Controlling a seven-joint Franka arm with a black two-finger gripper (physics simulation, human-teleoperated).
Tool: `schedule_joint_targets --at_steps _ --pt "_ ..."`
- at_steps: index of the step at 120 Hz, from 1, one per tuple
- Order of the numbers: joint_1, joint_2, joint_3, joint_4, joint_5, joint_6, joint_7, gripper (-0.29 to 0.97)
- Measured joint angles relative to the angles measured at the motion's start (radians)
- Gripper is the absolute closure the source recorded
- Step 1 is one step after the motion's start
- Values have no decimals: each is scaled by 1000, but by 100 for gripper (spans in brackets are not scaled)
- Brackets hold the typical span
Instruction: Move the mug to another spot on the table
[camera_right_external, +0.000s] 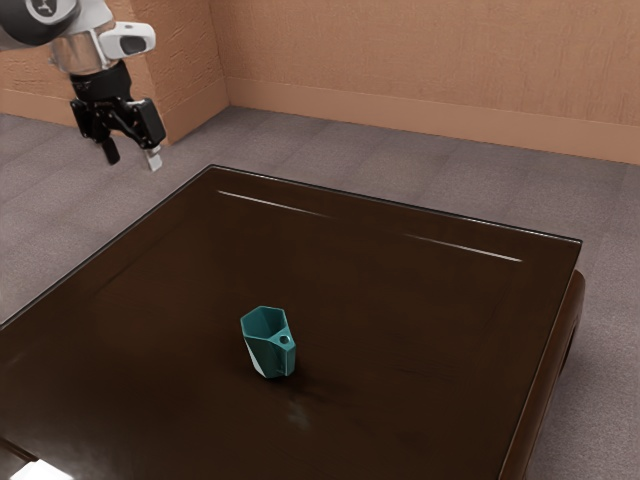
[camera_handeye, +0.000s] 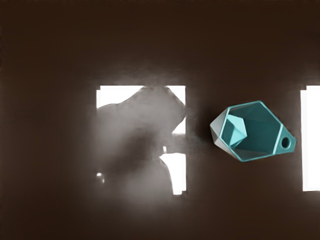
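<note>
Mug (camera_right_external: 268, 343): one, teal, upright on table (camera_right_external: 420, 300); one hand (camera_right_external: 131, 155), spread, well apart.

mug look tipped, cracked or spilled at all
Nothing stands out. The mug stands upright on the table, mouth up, empty and intact, with no spill around it. The gripper hangs open, well above and away from it.

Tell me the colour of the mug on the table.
Teal. The mug is a faceted blue-green, with paler faces where light catches it. The wrist view shows it best.
</note>
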Motion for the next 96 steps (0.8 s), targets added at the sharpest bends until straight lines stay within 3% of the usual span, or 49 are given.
schedule_joint_targets --at_steps 18,33,45,67,96 --pt "-24 -15 -1 -6 2 25 0 2" --pt "-144 -29 -11 -10 11 46 0 2" --pt "-227 -27 -78 -23 57 80 6 2" --pt "-249 3 -119 -87 106 192 178 2" --pt "-301 50 -271 -137 313 197 499 2"
